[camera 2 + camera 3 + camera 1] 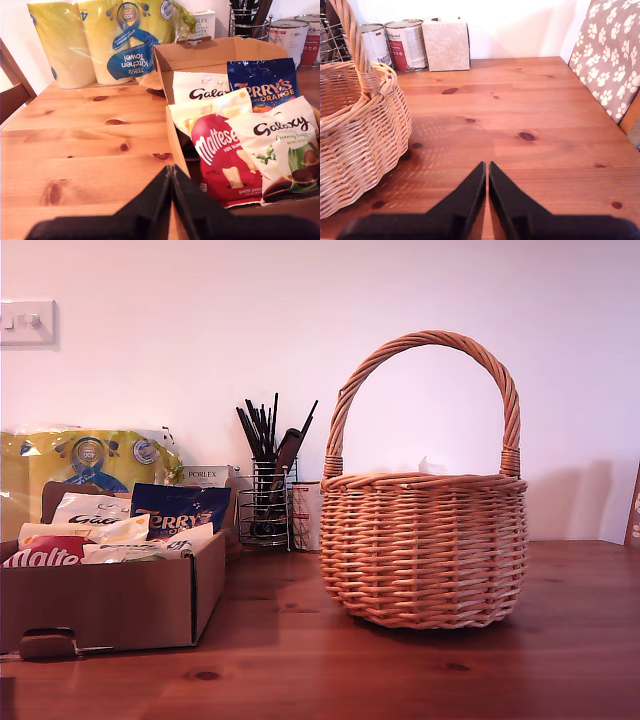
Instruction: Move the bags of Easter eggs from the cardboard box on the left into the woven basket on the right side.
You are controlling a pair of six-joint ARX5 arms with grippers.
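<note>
The cardboard box (pixel 110 605) stands at the exterior view's left, holding several bags of Easter eggs: red Maltesers (pixel 45 555), dark blue Terry's Orange (pixel 180 508), white Galaxy (pixel 90 508) and a pale cream one (pixel 120 530). The woven basket (pixel 425 550) stands right of centre in the exterior view. No arm shows there. My first gripper (pixel 171 172) is shut with nothing in it, above bare table beside the box (pixel 200 52), close to the Maltesers bag (pixel 225 155) and the green-marked Galaxy bag (pixel 285 140). My second gripper (pixel 486 167) is shut and empty, over the table beside the basket (pixel 360 130).
A yellow kitchen-towel package (pixel 90 455) stands behind the box. A wire utensil holder (pixel 268 505) and a Porlex carton (pixel 205 476) stand between box and basket. Tins (pixel 402 45), a tissue box (pixel 446 44) and a paw-print cushion (pixel 615 55) lie beyond the basket.
</note>
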